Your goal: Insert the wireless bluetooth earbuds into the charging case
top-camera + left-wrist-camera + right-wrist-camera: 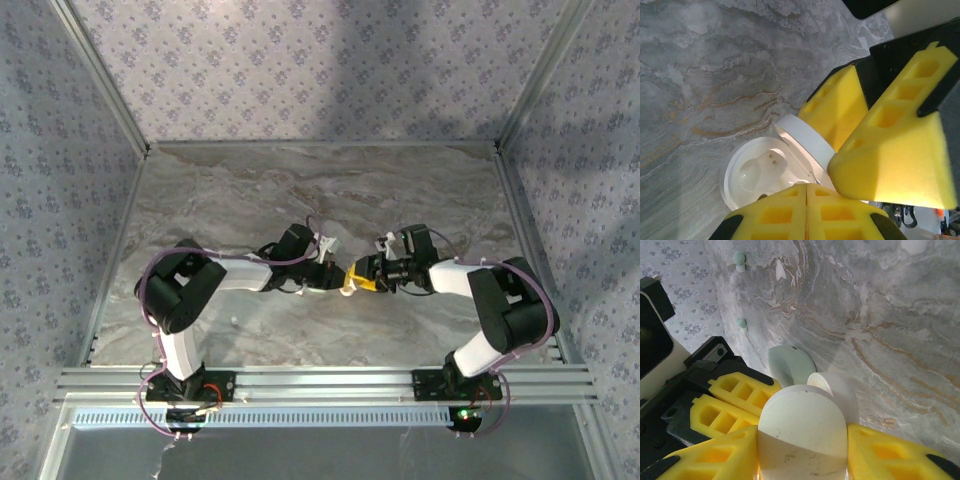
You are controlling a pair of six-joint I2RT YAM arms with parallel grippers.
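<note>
the wireless bluetooth earbuds (740, 259) show in the right wrist view as two tiny pale specks, whitish with a little green. they lie apart from each other on the table (900, 315), left of the middle but well in from the left edge. the charging case (731, 186) is at the middle of the table, open, and the pocket you can see, with two small contacts, is empty.

the right pincer (802, 460) is clenched on the case at its raised lid (802, 132). the left pincer (806, 212) is just over the base with its yellow fingers pressed together; if something is between them, i cannot tell.

i judge the step is steadying the open case. hold the lid firm but do not force the hinge. then send the left pincer low to the nearer earbud, because such a small smooth piece will slip easily.
</note>
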